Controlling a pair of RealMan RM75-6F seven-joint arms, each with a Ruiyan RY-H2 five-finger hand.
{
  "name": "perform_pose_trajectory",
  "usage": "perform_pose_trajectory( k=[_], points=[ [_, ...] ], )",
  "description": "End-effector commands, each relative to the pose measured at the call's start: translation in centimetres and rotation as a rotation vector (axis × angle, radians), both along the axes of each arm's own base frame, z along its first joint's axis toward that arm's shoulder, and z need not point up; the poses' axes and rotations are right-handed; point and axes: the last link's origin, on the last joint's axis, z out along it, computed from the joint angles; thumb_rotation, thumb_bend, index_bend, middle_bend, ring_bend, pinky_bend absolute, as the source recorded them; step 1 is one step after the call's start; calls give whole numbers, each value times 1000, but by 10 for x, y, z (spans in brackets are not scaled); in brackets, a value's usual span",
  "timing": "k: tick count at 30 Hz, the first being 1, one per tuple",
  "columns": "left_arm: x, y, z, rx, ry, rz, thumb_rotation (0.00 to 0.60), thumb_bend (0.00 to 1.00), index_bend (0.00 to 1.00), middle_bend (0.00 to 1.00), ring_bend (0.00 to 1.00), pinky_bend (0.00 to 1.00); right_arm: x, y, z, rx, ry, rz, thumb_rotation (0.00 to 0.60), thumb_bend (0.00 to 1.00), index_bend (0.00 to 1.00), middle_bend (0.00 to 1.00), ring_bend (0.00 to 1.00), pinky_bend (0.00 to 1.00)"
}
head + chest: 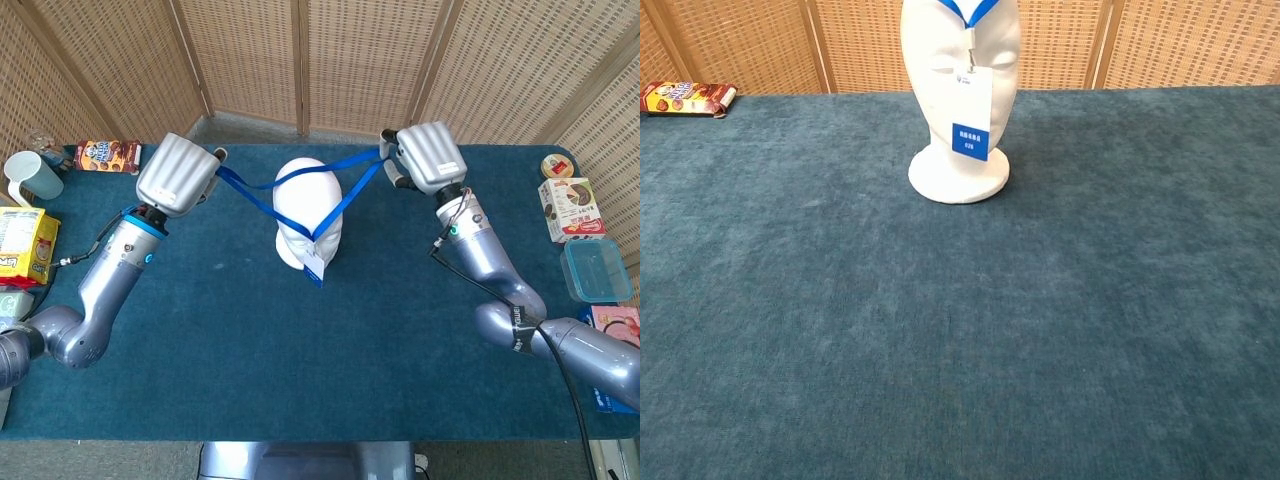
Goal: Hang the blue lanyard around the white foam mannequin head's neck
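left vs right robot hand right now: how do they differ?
The left robot hand sits lower in the head view and farther from the mannequin head; the right robot hand sits higher, nearer the table's back edge. The left forearm rises steeply; the right runs diagonally. Both hold the blue lanyard stretched over the head; its badge hangs in front.

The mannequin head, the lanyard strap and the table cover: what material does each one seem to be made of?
Mannequin head: matte white, smooth, no shine; it looks like foam.
Lanyard strap: flat, thin blue ribbon hanging in a V between the left hand and the right hand; probably woven fabric, though no weave shows.
Table cover: dark teal with a mottled, fuzzy nap; probably carpet or plush cloth.
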Motion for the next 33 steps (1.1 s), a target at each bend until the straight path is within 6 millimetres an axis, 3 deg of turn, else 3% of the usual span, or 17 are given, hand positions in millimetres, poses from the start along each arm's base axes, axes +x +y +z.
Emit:
perform_pose_trajectory(
  k=[1,33],
  points=[
    [-1,0,-2,-6,0,3,548,502,677,1000,1000,1000,-2,0,-1,3,5,-5,600,544,680,1000,1000,1000],
    [-21,-6,-37,-104,48,77,548,476,677,1000,1000,1000,-23,1,-22,69,61,-64,600,539,680,1000,1000,1000]
  ],
)
